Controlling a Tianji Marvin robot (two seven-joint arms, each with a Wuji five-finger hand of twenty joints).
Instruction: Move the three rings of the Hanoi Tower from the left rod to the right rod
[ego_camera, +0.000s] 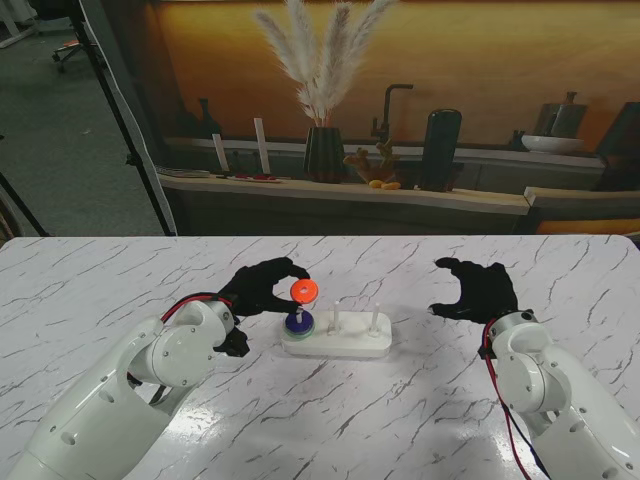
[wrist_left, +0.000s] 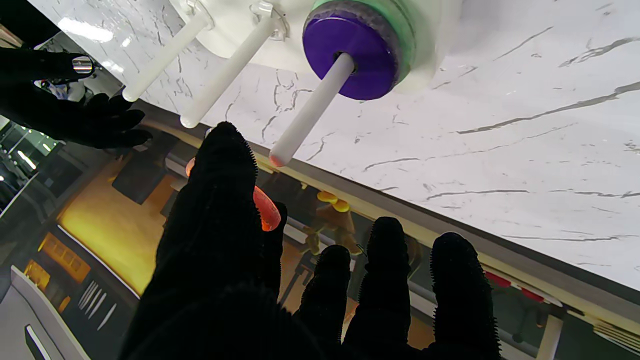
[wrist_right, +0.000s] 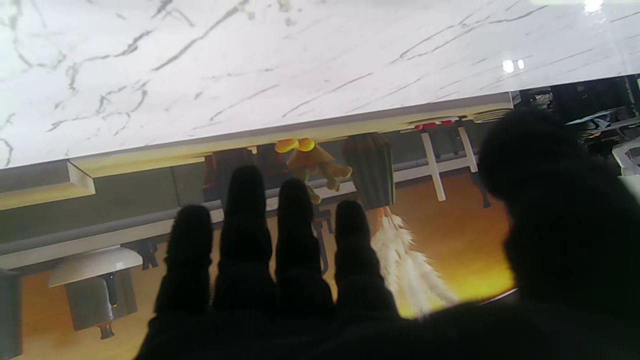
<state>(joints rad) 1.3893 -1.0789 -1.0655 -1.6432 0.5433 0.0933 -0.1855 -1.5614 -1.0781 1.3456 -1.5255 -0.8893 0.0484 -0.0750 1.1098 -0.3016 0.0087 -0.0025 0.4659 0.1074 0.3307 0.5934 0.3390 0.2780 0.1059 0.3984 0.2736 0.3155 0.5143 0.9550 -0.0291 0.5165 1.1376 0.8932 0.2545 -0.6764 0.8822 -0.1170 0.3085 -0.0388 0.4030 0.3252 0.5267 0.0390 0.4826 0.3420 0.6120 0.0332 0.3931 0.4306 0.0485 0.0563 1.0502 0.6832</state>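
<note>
The left hand (ego_camera: 262, 288) is pinching the orange ring (ego_camera: 303, 291), seemingly just off the left rod (wrist_left: 312, 109); purple ring (wrist_left: 350, 57) and green ring (wrist_left: 402, 35) are waiting; right hand (ego_camera: 478, 290) is hanging with fingers apart.

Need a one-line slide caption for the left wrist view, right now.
Left hand pinches the orange ring clear of the left rod; purple ring remains seated on it.

Three rings (ego_camera: 303, 291), three rods (ego_camera: 335, 319), two robot hands (ego_camera: 262, 287).

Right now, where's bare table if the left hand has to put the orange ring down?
Bare marble lies between the tower base and the right hand, and on the near side of the base between both arms. It is crowded at the left rod, where the left hand holds the orange ring over the purple ring.
</note>
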